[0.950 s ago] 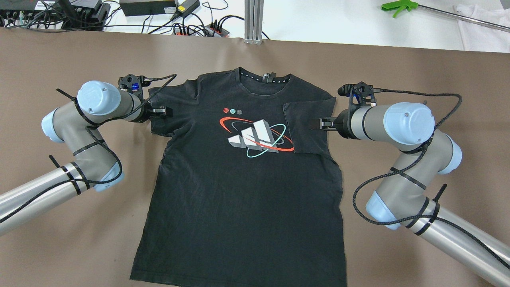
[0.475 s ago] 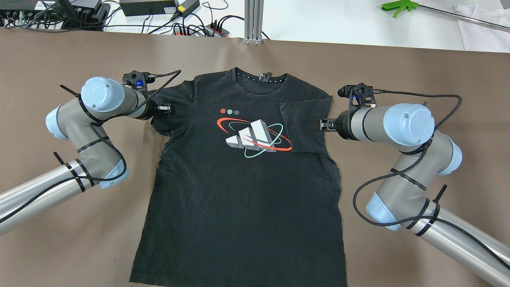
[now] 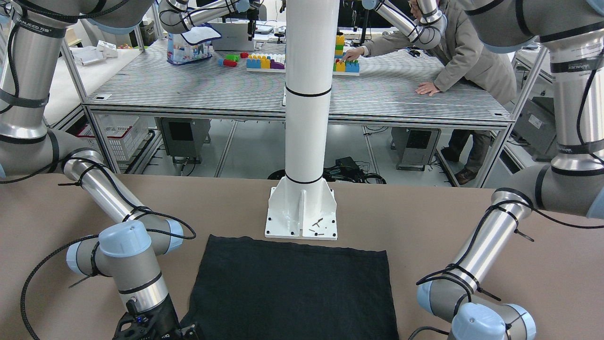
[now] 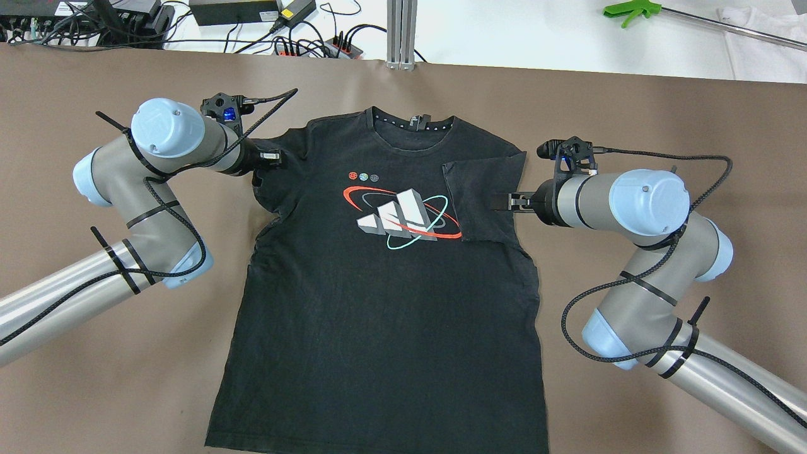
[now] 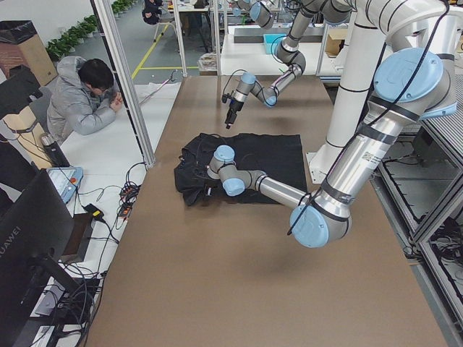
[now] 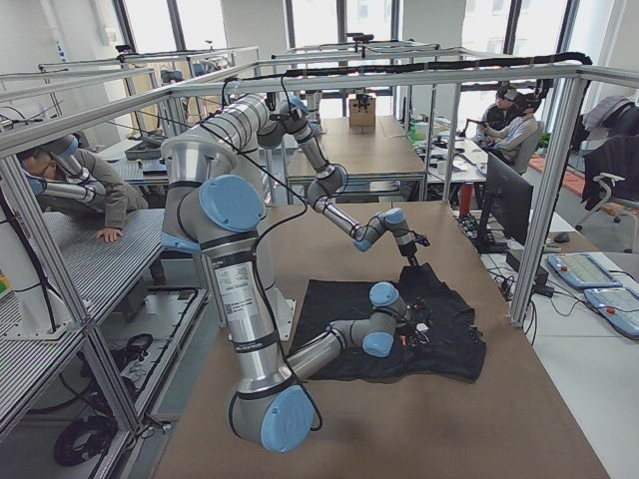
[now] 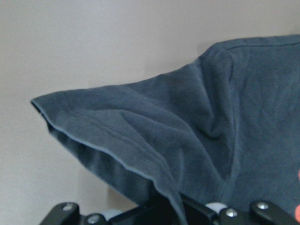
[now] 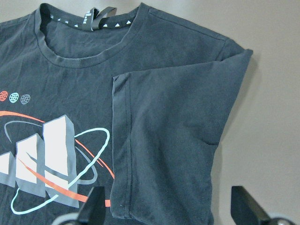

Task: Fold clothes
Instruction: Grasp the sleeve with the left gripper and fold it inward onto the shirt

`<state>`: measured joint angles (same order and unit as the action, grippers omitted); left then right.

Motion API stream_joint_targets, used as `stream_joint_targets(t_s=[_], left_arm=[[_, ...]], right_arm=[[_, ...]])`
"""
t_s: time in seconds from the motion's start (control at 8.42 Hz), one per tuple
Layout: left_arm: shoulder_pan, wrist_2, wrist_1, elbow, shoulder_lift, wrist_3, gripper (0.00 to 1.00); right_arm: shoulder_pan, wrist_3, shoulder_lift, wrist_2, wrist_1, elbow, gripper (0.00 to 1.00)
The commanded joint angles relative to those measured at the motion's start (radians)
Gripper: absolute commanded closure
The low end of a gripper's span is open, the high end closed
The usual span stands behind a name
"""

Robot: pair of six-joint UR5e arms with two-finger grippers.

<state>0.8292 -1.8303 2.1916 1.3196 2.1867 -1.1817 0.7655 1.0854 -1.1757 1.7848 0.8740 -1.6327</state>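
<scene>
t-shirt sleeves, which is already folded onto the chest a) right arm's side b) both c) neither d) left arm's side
a: the right sleeve lies flat across the chest of the t-shirt beside the open right gripper, while the left gripper holds the left sleeve raised, unfolded.

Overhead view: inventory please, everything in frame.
T-shirt: one, black with printed logo, flat mid-table, collar at far side; one sleeve folded onto the chest.
table: one, brown, under everything.
cables: a tangle, black, beyond the far edge, left.
metal post: one, silver, far edge, centre.
green tool: one, green, far right, off the table.
white cloth: one, white, far right corner.
left hand: one, black, shut on the other sleeve, held raised.
right hand: one, black, open over the folded sleeve.
</scene>
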Motion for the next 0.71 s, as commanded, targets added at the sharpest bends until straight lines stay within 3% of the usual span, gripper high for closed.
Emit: stream_joint_targets(t_s=[0.0, 0.24, 0.59], left_arm=[[-0.027, 0.028, -0.149, 0.047, 0.085, -0.064, 1.00], [-0.088, 0.115, -0.167, 0.026, 0.113, -0.096, 1.00], [-0.140, 0.193, -0.159, -0.116, 0.232, -0.125, 1.00]], right_arm=[[-0.002, 0.002, -0.002, -0.002, -0.001, -0.001, 0.06], [-0.005, 0.002, -0.005, -0.004, -0.001, -0.003, 0.06], [-0.005, 0.002, -0.007, -0.008, -0.001, 0.001, 0.06]])
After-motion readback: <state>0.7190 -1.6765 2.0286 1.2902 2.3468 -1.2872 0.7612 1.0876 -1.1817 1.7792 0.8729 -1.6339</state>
